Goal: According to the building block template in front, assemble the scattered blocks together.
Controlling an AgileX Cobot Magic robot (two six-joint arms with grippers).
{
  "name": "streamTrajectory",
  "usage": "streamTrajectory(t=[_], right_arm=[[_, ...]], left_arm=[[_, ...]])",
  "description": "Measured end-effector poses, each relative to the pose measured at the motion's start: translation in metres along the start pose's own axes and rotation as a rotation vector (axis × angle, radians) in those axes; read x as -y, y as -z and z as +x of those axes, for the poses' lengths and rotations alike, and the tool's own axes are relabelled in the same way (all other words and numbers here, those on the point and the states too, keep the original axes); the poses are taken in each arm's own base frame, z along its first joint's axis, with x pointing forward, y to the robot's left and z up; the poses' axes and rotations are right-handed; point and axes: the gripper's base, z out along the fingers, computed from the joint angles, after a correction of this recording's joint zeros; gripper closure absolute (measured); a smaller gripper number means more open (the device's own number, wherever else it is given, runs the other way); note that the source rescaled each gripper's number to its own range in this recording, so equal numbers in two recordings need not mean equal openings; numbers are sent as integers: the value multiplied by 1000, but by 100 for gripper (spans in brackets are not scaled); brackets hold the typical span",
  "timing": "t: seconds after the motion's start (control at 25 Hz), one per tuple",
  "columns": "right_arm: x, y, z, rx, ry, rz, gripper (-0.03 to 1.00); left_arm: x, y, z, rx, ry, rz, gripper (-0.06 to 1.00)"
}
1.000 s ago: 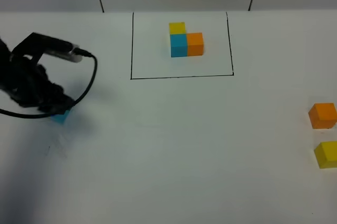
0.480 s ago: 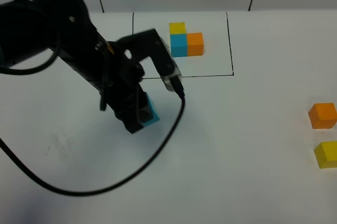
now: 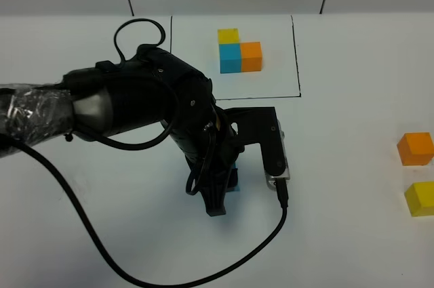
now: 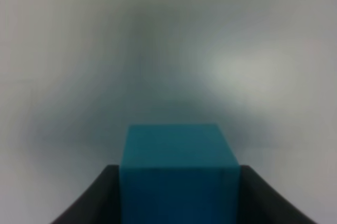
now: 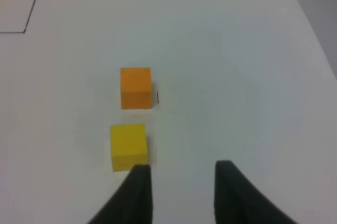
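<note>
Left hand (image 3: 226, 193) clenched on sky-blue cube (image 3: 234, 181), mid-counter (image 3: 339, 166), on the near side of the template (image 3: 239, 51) frame. Far right: orange cube (image 3: 416, 148) and yellow cube (image 3: 420, 198), near each other, not touching. Right hand (image 5: 184, 195) released, empty, beside the yellow cube.

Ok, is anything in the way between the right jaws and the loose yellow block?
Nothing visible is. The right gripper has its jaws open, and the yellow block lies close by one jaw with only bare table around it. The orange block sits farther off, past the yellow one and apart from it.
</note>
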Motion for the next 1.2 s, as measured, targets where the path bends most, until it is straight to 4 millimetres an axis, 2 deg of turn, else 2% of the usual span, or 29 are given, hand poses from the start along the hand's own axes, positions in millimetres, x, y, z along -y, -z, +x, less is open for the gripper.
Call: streamTrajectory(t=[0.44, 0.84, 0.88, 0.92, 0.96, 1.04, 1.08, 1.16, 1.2], right_arm=[[0, 0, 0, 0, 0, 0, 96], [0, 0, 0, 0, 0, 0, 96], [0, 0, 0, 0, 0, 0, 96], [0, 0, 0, 0, 0, 0, 96], [0, 0, 0, 0, 0, 0, 96], [0, 0, 0, 0, 0, 0, 96], [0, 0, 0, 0, 0, 0, 96], [0, 0, 0, 0, 0, 0, 96], [0, 0, 0, 0, 0, 0, 96]], left_arm=[[0, -48, 4, -64, -23, 52, 94], [-1, -49, 4, -62, -26, 50, 93], [-1, -49, 4, -64, -26, 52, 86], [-1, -47, 3, -66, -26, 56, 72], [-2, -45, 2, -74, -27, 64, 58], [-4, -33, -2, -76, -25, 68, 20], [-6, -25, -5, -73, -19, 66, 7], [-9, 1, -11, -60, 3, 56, -3], [-10, 15, -14, -52, 8, 49, -5]])
